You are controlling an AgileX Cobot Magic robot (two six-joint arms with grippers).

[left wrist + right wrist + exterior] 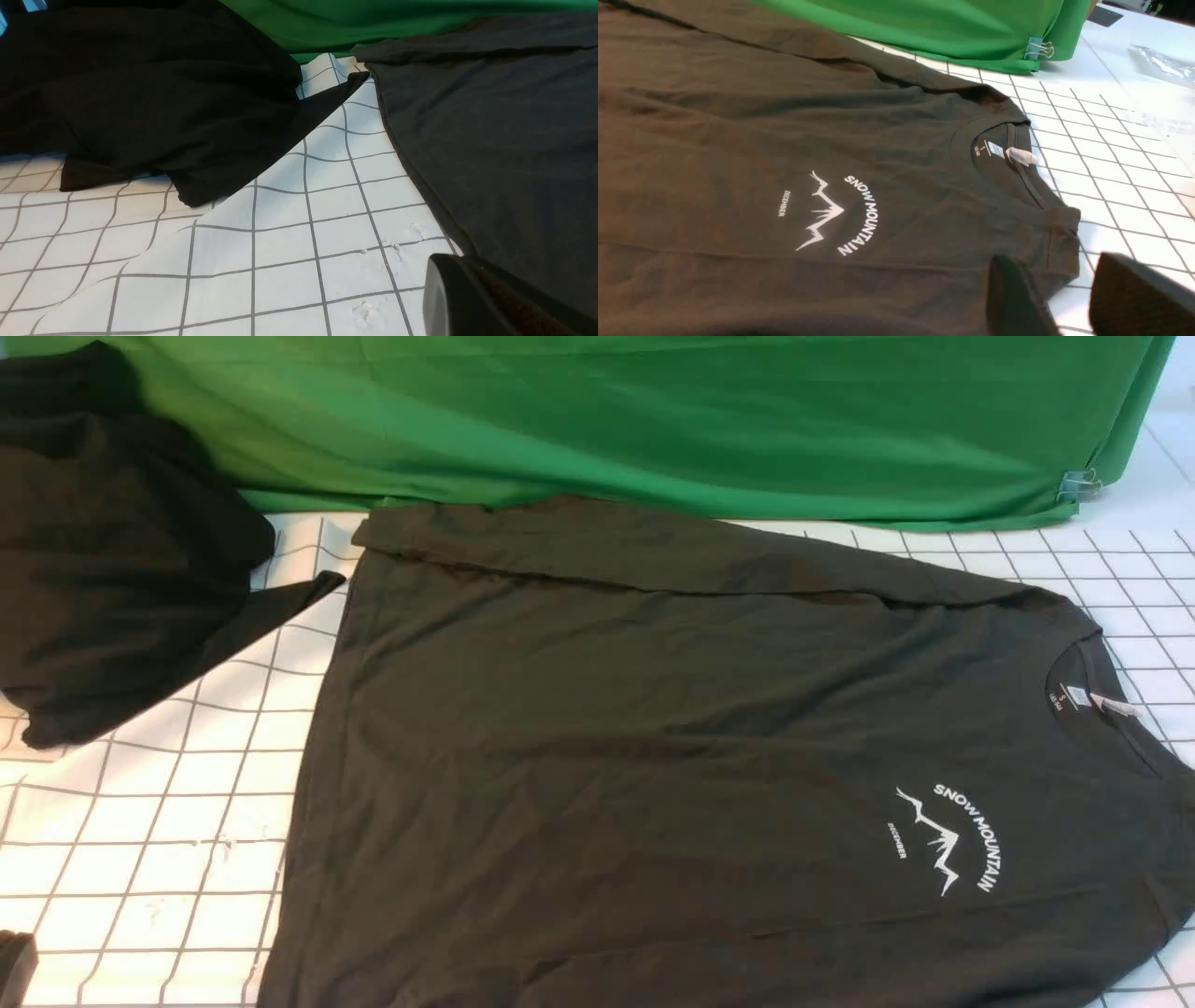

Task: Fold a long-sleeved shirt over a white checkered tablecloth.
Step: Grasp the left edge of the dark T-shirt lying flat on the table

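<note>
1. Directly below the right gripper (1057, 268), the shoulder corner of the long-sleeved shirt (738, 140) meets the bare white checkered tablecloth (1111, 177). The two fingers (1013, 298) of this gripper stand apart, with nothing clamped between them.
2. Just ahead of the right gripper lies the collar opening with the white neck label (1020, 156). The white mountain print (840, 214) sits on the chest, farther from the gripper than the collar.
3. The shirt lies flat, chest up, on the tablecloth. A strip of its fabric lies doubled over along the edge farthest from the gripper.
4. Beyond that edge hangs a plain green cloth (924, 23), with a binder clip (1038, 46) on its corner.
5. The left gripper (467, 298) shows only as one dark mass. Its jaws are together and hold nothing. It is just beside the shirt's hem edge, above bare tablecloth.
6. Well ahead of the left gripper lies a crumpled black garment (140, 93). One pointed corner reaches the shirt's far corner; contact cannot be determined.
</note>
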